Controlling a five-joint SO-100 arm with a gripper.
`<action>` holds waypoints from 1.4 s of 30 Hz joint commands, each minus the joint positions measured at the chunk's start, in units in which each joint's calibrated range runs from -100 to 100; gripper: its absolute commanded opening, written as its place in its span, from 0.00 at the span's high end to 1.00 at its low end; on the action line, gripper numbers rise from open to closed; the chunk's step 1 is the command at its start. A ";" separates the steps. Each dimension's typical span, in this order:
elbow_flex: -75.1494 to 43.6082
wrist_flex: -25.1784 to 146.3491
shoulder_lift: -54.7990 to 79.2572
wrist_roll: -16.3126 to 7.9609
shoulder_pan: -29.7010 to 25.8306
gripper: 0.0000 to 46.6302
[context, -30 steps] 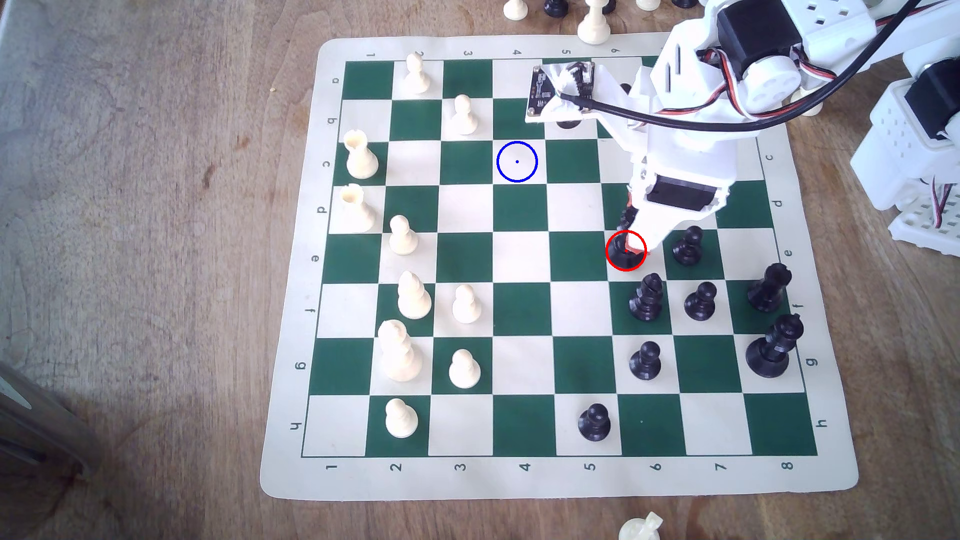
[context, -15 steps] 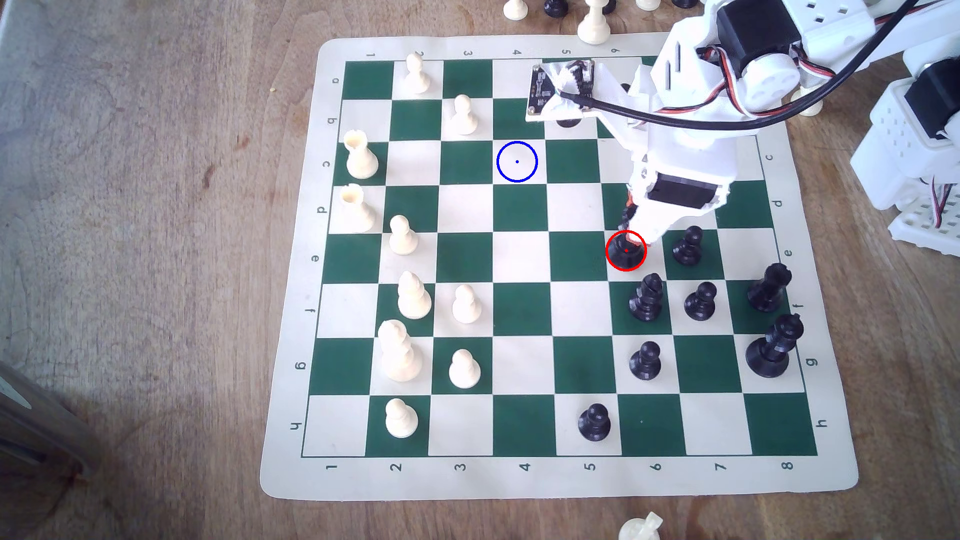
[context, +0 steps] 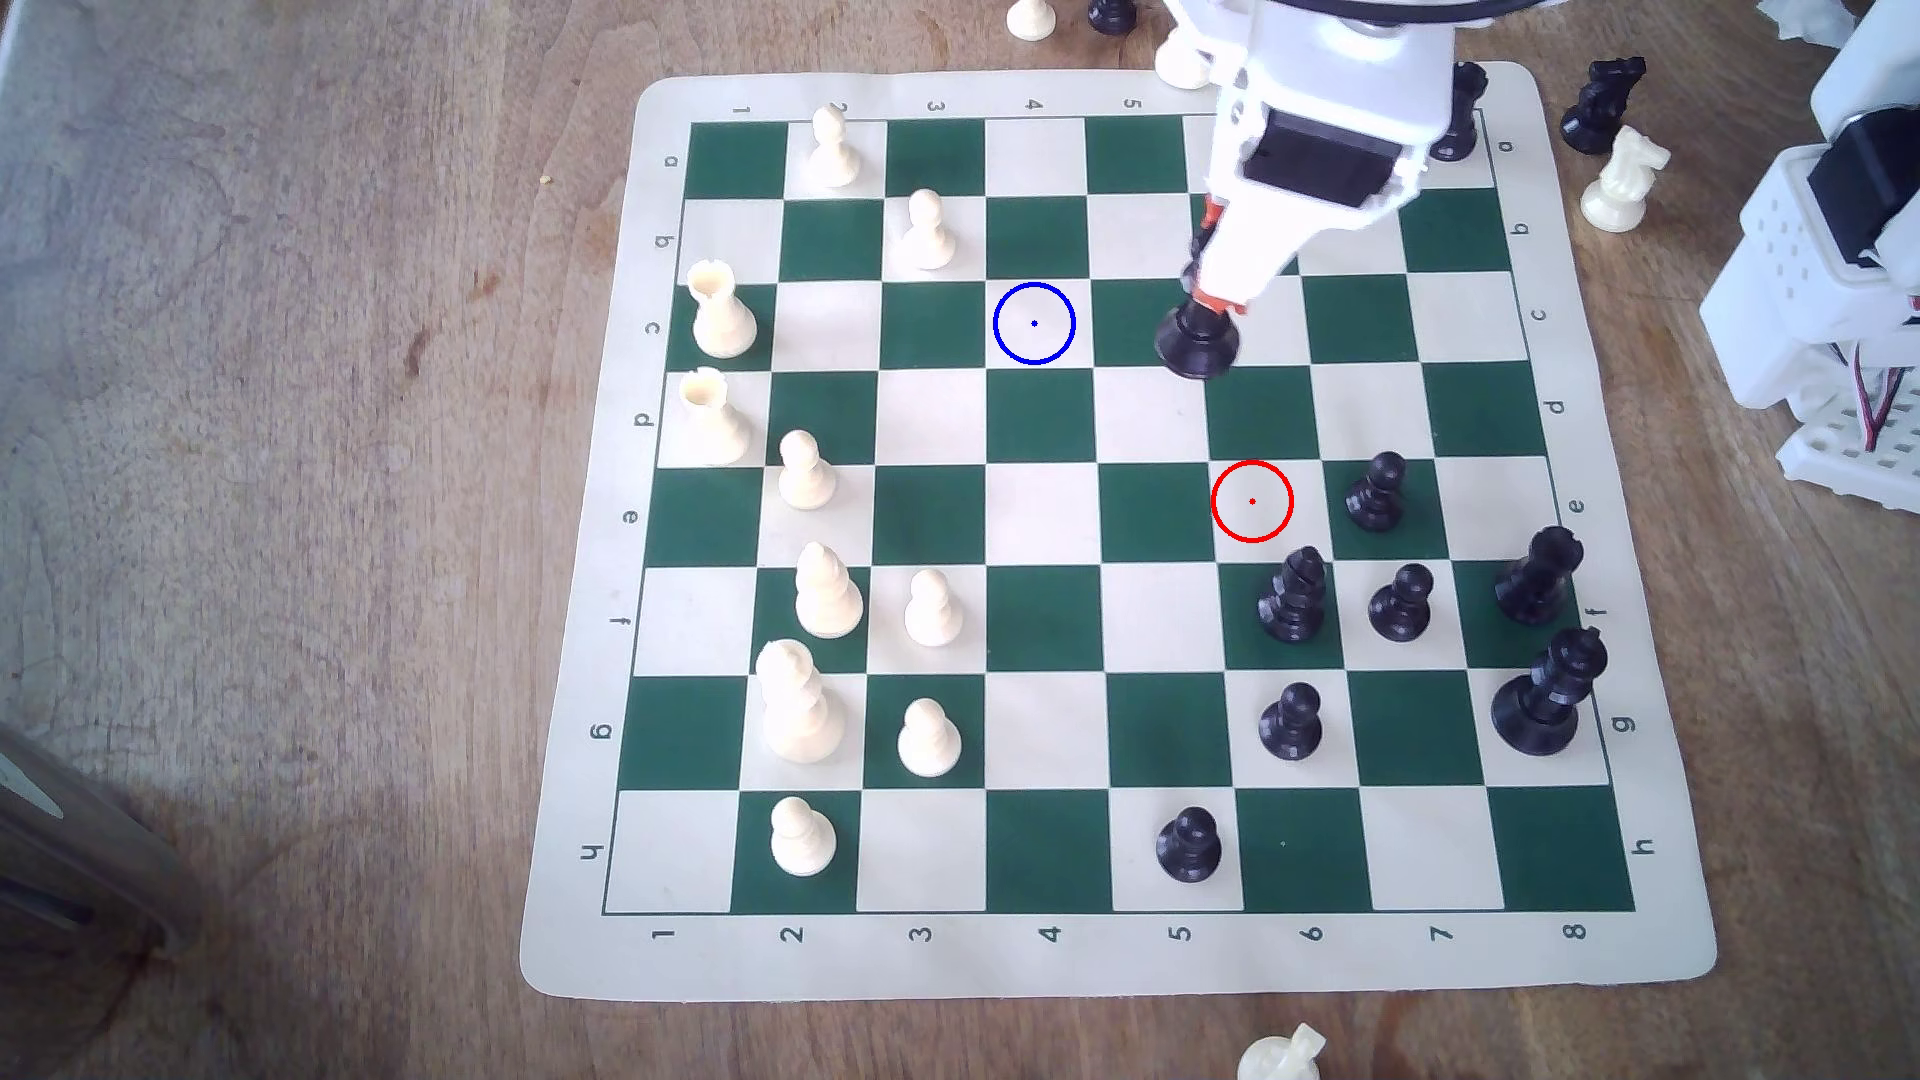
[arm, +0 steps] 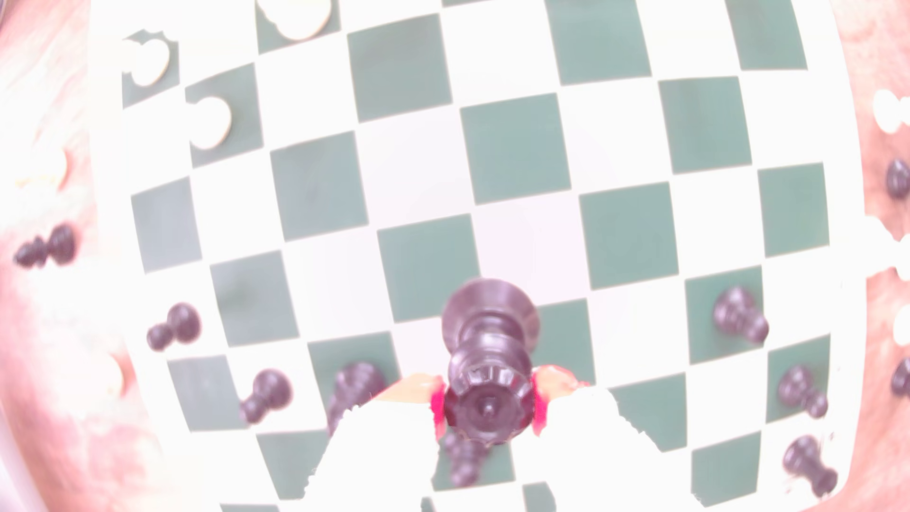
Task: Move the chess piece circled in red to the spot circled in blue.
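- Grip first: the gripper (context: 1208,301) has its jaws closed on the crowned head of the black queen (context: 1197,343), and the wrist view shows red pads (arm: 436,411) pressed against both sides of the crown (arm: 487,408). Only the head is pinched, so the heavy base can swing or the piece can slip out if the arm jerks.
- Position: the queen hangs above the chessboard (context: 582,935), over the border of two squares in row c, to the exterior view's right of the blue-ringed square (context: 1034,323), with one green square between them. The red-ringed square (context: 1252,502) stands empty.
- Tilt risk: the base appears to lean away from the head in the exterior view. A tilted piece set down that way may land on its rim and topple.
- Overshoot risk: two white pawns (context: 928,228) stand beyond the target toward the exterior view's left; carrying too far, or coming in too low, could knock them.
- Placement risk: letting go early would leave the queen on the green square short of the ring, or straddling a line.
- Height cannot be judged surely from these views, so a drop from too high is possible.
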 commanded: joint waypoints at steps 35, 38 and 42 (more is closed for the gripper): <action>-33.90 -0.51 32.86 3.86 8.75 1.00; -33.90 -0.51 33.12 4.05 8.99 1.00; -33.90 -0.27 33.29 4.20 9.07 1.00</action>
